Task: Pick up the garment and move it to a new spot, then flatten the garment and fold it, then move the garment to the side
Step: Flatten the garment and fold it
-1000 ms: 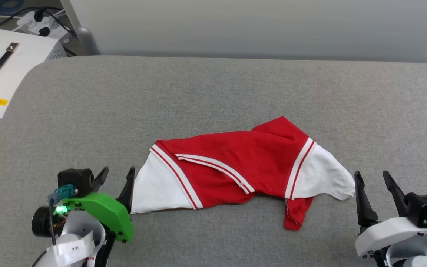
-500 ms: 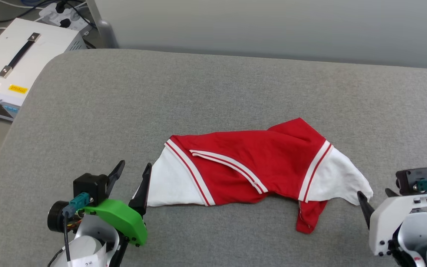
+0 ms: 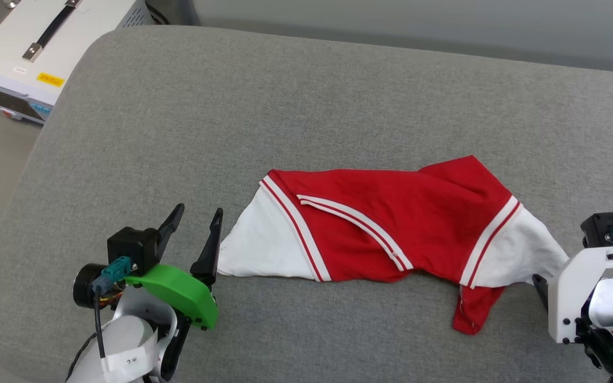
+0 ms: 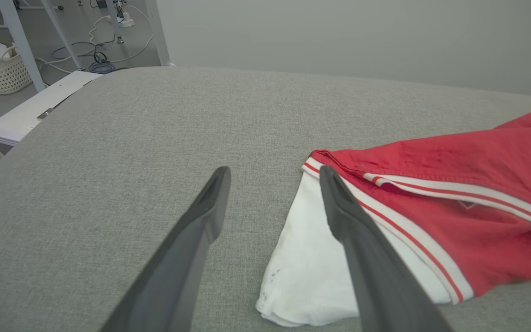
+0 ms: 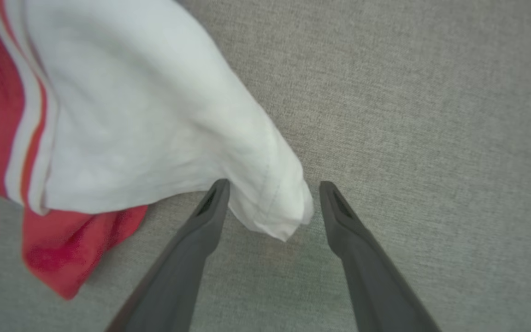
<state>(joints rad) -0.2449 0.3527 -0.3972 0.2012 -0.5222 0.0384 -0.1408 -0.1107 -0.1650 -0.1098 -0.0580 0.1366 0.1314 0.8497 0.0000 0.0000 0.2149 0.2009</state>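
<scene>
Comparison with a second earlier: looking from a shifted head camera, leaving the garment [image 3: 391,229] where it was, crumpled on the near middle of the grey padded surface [image 3: 306,96]. Tipping the right gripper [image 5: 270,184] over from roughly level to pointing steeply down, now straddling the tip of the right white sleeve [image 5: 155,115], fingers spread wide, pinching nothing. Keeping the left gripper [image 3: 198,210] raised at the near left, fingers also spread and holding nothing, just beside the left white sleeve [image 3: 264,244].
</scene>
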